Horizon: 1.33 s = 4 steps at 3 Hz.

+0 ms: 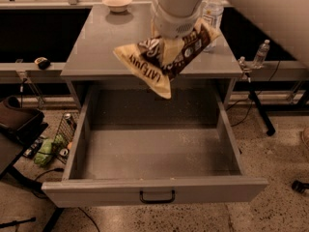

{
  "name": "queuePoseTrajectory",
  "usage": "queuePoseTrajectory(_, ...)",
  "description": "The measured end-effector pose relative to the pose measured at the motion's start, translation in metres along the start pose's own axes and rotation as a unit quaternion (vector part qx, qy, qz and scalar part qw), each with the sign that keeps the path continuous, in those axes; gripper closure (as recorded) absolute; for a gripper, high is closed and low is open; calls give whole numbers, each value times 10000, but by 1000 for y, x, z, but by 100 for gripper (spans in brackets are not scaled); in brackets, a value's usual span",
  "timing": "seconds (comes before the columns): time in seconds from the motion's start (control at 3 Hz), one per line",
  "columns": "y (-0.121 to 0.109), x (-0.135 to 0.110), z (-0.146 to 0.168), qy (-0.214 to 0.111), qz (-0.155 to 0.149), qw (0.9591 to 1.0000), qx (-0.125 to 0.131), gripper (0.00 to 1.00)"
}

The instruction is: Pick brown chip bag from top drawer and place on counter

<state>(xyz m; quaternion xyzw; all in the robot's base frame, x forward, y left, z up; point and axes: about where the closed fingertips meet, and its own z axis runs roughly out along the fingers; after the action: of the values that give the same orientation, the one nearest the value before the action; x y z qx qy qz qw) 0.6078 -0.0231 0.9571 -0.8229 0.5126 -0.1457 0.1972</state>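
Observation:
My gripper (170,47) is shut on the brown chip bag (154,64) and holds it in the air above the counter's front edge. The bag is dark brown and cream-yellow with white lettering; its cream end hangs down to the lower left, over the back of the drawer. My white arm fills the top right and hides part of the bag and the counter behind it. The top drawer (154,190) is pulled fully out, and nothing shows inside it. The grey counter (104,42) lies just behind and below the bag.
A small white bowl (117,3) stands at the counter's back left. A clear water bottle (213,13) stands at the back right, close to my arm. Another bottle (261,53) sits on a ledge to the right. Clutter and a wire basket (60,137) lie on the floor at left.

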Motion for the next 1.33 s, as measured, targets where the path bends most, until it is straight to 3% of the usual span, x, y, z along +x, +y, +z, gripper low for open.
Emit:
queuePoseTrajectory(0.33,-62,17,-19,-37,-196,9972,717,100)
queuePoseTrajectory(0.67,-154,11,-9,-355,-560,9830,1709,100)
queuePoseTrajectory(1.0,-203,-1,22,-562,-739,9746,2038,100)
queuePoseTrajectory(1.33,-223,-5,93,-709,-623,9803,1733,100)
